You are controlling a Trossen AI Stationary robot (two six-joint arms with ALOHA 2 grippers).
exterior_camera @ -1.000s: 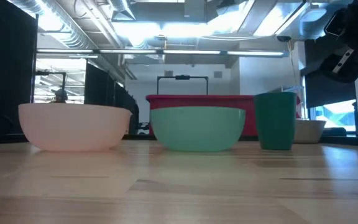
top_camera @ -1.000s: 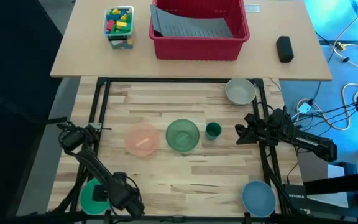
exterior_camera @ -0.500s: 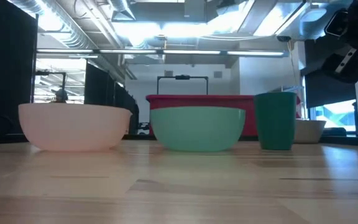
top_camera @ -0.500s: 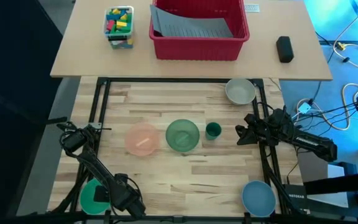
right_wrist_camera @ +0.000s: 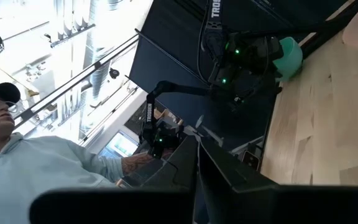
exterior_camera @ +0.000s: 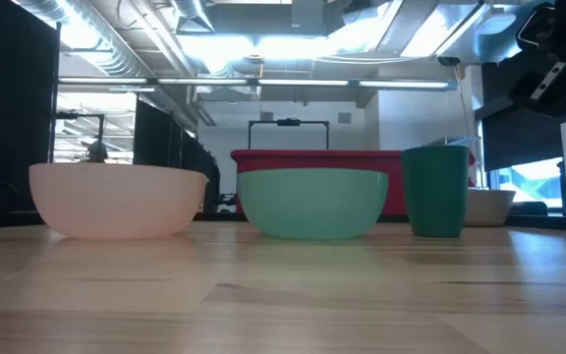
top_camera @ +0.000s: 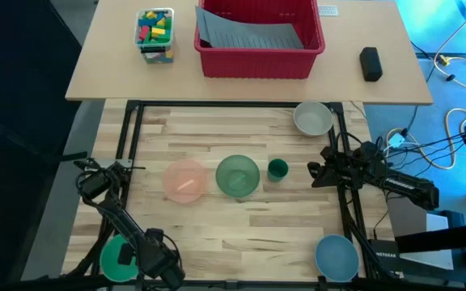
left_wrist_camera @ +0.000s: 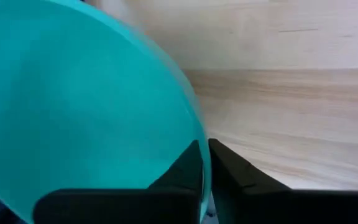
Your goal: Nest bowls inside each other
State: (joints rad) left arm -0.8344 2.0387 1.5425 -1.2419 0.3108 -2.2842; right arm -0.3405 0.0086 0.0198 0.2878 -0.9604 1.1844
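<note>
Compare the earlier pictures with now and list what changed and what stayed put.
The left claw has closed onto the rim of the teal green bowl at the table's near left corner, and bowl and arm have shifted slightly left. The right claw stayed shut, waiting at the table's right side. The pale pink bowl, pale green bowl, dark green cup, grey-white bowl and light blue bowl have not moved.

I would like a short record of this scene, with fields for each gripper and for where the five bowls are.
left gripper: shut on the rim of the teal bowl, near-left table corner
right gripper: shut, empty, at the right table edge
pink bowl: table middle, alone
pale green bowl: beside the pink one, apart
grey-white bowl: far right
light blue bowl: near right
nesting: none yet
</note>
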